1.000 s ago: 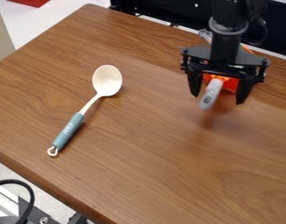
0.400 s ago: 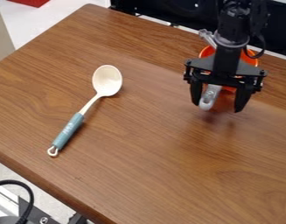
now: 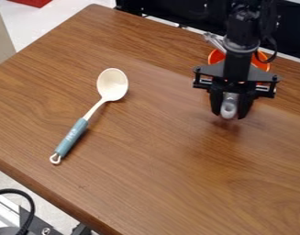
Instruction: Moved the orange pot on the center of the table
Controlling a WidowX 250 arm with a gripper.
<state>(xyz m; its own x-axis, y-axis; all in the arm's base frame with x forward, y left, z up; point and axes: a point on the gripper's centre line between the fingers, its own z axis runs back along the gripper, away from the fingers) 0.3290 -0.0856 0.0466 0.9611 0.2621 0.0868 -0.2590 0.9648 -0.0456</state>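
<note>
While the claw (image 3: 229, 114) grips its handle (image 3: 229, 105), orange pot (image 3: 217, 56) (near far table edge (image 3: 158, 25)), spoon (image 3: 78, 128) apart

The grey handle (image 3: 230, 105) of the orange pot (image 3: 215, 57) is seemingly gripped on both sides by the black gripper (image 3: 229, 114). The pot is partly hidden by the arm (image 3: 238, 62). A white-bowled spoon (image 3: 112, 85) is laid slantwise on the brown table (image 3: 152, 183).

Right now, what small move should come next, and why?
Probably a slight lift, before carrying anything toward the middle of the table: the end effector has its fingers against both sides of the gray handle, and the orange pot is still off-center, near the far edge.
</note>
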